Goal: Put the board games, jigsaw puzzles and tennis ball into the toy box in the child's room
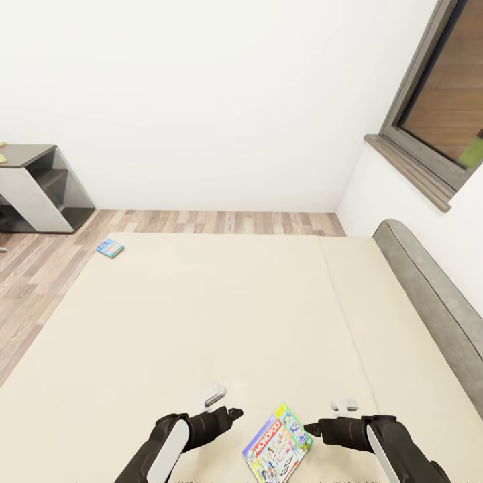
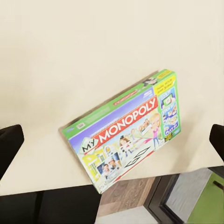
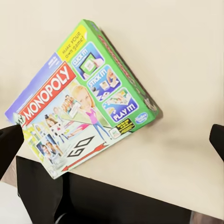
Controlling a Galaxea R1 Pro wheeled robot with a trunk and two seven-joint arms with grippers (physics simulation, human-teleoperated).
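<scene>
Monopoly box (image 1: 277,444): flat on bed (image 1: 201,322), near edge, long axis slanting near-left to far-right, between both claws; right claw (image 1: 311,427) nearer, open, empty; left claw (image 1: 235,412) open, empty; blue box (image 1: 109,248) far-left corner

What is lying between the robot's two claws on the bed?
The Monopoly box lies on the bed between the left gripper and right gripper, seen in the head view.
</scene>
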